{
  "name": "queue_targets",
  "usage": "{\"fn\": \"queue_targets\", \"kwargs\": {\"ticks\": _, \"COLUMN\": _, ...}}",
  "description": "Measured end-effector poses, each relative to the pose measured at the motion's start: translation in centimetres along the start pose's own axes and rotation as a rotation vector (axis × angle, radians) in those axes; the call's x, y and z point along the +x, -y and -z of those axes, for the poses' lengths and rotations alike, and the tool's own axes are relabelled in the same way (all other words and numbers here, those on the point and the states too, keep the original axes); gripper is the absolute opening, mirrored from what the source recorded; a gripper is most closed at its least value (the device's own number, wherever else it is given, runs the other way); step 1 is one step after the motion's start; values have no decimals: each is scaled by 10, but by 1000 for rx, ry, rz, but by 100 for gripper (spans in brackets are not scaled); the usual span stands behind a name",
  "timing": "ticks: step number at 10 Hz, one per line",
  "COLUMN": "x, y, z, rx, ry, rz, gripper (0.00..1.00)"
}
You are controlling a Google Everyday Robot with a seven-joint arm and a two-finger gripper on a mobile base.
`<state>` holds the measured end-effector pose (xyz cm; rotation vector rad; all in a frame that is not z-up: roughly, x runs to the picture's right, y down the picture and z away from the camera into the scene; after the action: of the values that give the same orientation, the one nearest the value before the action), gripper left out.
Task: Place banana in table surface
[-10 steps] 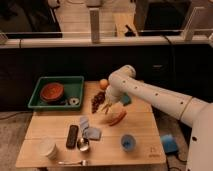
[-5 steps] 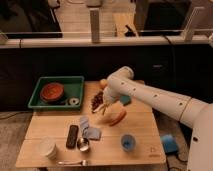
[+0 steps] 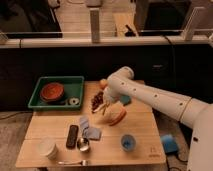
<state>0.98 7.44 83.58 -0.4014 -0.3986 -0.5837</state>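
Gripper (image 3: 103,105) hangs low over the middle of the table surface (image 3: 144,128), at the end of the white arm (image 3: 150,97) that reaches in from the right. How it is set cannot be told at this moment. The banana (image 3: 106,109) shows as a slim pale streak right at the gripper, just above or on the planks; whether it is gripped or lying free cannot be told either. It sits between a dark red bunch of grapes (image 3: 97,100) on its left and the orange-red carrot (image 3: 118,117) just to its right and nearer the camera.

A green tray (image 3: 41,81) stands at the far left corner of the table. It holds a reddish-brown bowl (image 3: 52,91) in its left part and a small white ring-shaped item (image 3: 74,101) at its near right corner — what lies inside the bowl cannot be made out. A round orange fruit (image 3: 103,83) rests just beside the tray's right wall, behind the grapes. A teal object (image 3: 125,100) shows partly from behind the arm.

Nearer the camera lie a crumpled light-blue cloth (image 3: 89,129), a dark oblong object (image 3: 72,136) just left of it, and a small round metal cup touching the cloth's near edge. A white cup (image 3: 48,148) stands upright at the near left, a blue cup (image 3: 128,142) upright at the near right — their contents do not show. A fork (image 3: 73,162) lies along the front edge.
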Motion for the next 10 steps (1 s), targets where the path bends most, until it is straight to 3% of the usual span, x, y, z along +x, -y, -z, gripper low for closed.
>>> {"fn": "queue_targets", "kwargs": {"ticks": 3, "x": -5, "y": 0, "z": -26, "rx": 4, "ry": 18, "rz": 44, "gripper": 0}}
{"fn": "queue_targets", "kwargs": {"ticks": 6, "x": -3, "y": 1, "z": -29, "rx": 23, "ry": 26, "rz": -19, "gripper": 0}}
{"fn": "queue_targets", "kwargs": {"ticks": 10, "x": 3, "y": -2, "z": -32, "rx": 16, "ry": 45, "rz": -75, "gripper": 0}}
